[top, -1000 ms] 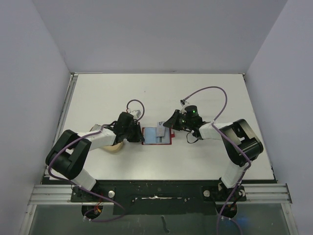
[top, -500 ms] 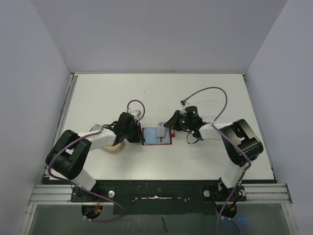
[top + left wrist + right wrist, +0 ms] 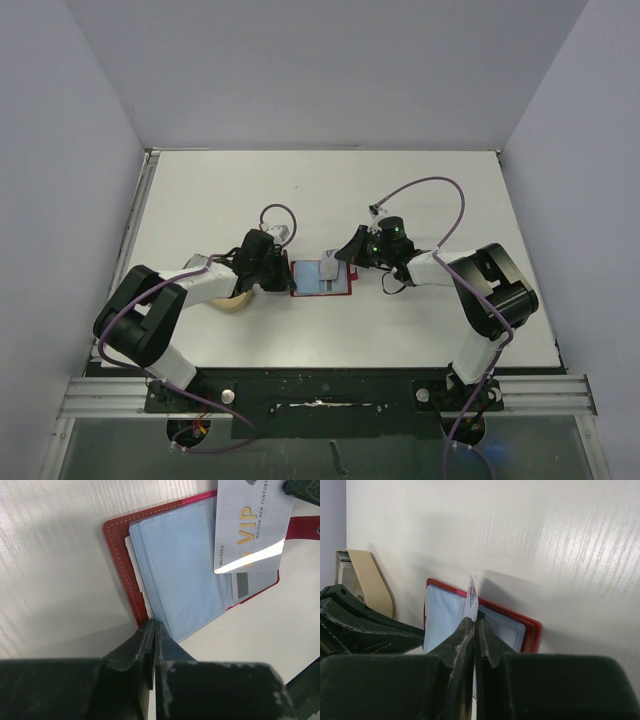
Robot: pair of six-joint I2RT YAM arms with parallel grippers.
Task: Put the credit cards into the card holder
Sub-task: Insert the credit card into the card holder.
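The red card holder [image 3: 345,290] lies open on the table, its pale blue sleeves [image 3: 175,570] facing up inside the red border [image 3: 117,555]. My left gripper [image 3: 154,625] is shut, its tips resting against the holder's near edge where the sleeves end. My right gripper [image 3: 475,620] is shut on a grey credit card [image 3: 250,525] with gold "VIP" lettering. It holds the card edge-up [image 3: 471,592], tilted over the right part of the sleeves. In the top view that card [image 3: 328,262] sits over the holder, between the left gripper [image 3: 283,270] and the right gripper [image 3: 340,258].
A tan oval dish [image 3: 232,300] lies left of the holder, under my left forearm. Its rim [image 3: 370,580] shows in the right wrist view with more cards [image 3: 341,562] stacked in it. White walls enclose the table at the back and sides.
The right wrist has stayed still while keeping the card over the holder. The left arm and the holder have not moved.
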